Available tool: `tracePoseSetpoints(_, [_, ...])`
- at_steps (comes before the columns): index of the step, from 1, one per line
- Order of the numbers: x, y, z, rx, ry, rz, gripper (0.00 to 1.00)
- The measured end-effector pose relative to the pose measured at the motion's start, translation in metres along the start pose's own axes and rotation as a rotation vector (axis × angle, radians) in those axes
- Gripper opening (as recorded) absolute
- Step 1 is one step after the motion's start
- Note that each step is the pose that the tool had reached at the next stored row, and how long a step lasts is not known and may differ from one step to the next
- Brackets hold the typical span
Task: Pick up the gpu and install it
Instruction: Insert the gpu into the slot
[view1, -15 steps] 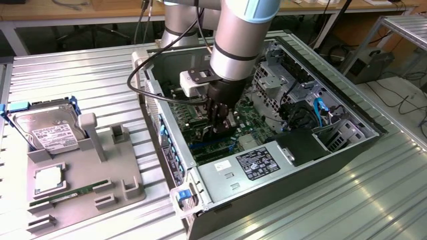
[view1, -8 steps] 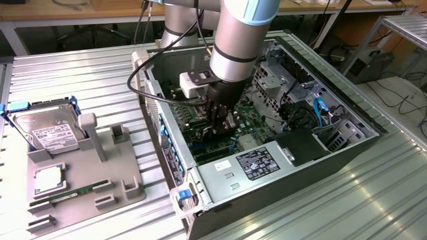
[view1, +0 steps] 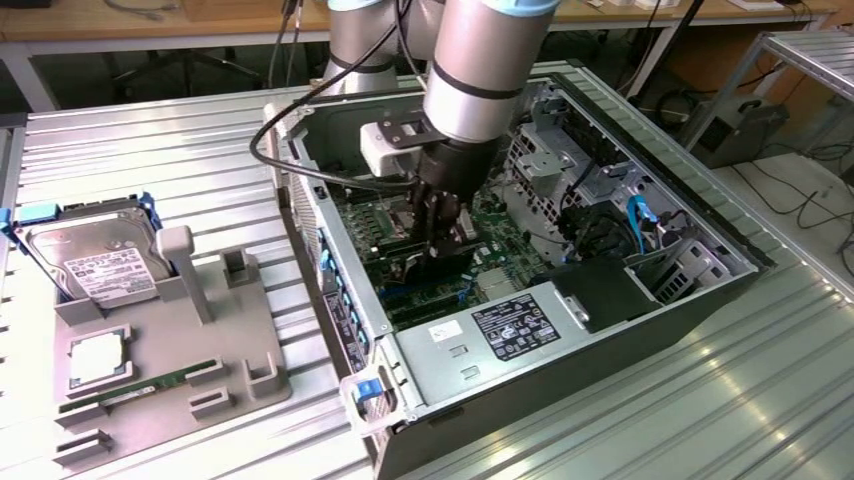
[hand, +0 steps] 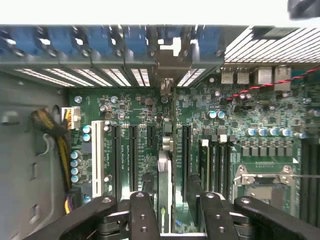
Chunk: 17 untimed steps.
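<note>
My gripper (view1: 438, 238) reaches down into the open computer case (view1: 574, 385), over the green motherboard (view1: 514, 245). It is part open around the gpu (view1: 427, 265), a dark card on edge. In the wrist view the gpu (hand: 164, 170) shows edge-on between the two black fingers (hand: 142, 212). It stands upright over the motherboard's long black expansion slots (hand: 134, 155). Its silver end bracket (hand: 167, 62) sits against the slot openings in the case's rear wall. Whether the card's lower edge is down in a slot I cannot tell.
Beside the case, at the exterior view's left, a grey fixture (view1: 227, 350) holds a silver hard drive (view1: 100, 255), a processor chip (view1: 96, 357) and a green memory stick (view1: 134, 392). Inside the case are the power supply (view1: 514, 330), a yellow-black cable bundle (hand: 55, 132) and the processor socket (hand: 262, 182).
</note>
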<state>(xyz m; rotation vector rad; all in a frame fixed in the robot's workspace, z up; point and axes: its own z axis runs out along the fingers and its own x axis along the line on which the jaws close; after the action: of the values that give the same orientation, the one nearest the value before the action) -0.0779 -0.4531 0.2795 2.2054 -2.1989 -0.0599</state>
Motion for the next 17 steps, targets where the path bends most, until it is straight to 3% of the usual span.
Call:
tracePoseSetpoints(2, [-0.001,0.0007,-0.0029,0.0001,0.0032,0.0,0.38])
tracePoseSetpoints(3, [-0.003,0.0012,-0.0031,0.0,0.008,-0.001,0.38])
tracePoseSetpoints(8, [-0.011,0.0036,-0.0028,-0.0001,0.0334,-0.003,0.11])
tracePoseSetpoints(13, [-0.012,0.0057,0.0045,-0.0001,0.0446,-0.011,0.11])
tracePoseSetpoints(17, [-0.013,0.006,0.0087,-0.0005,0.0495,-0.014,0.11])
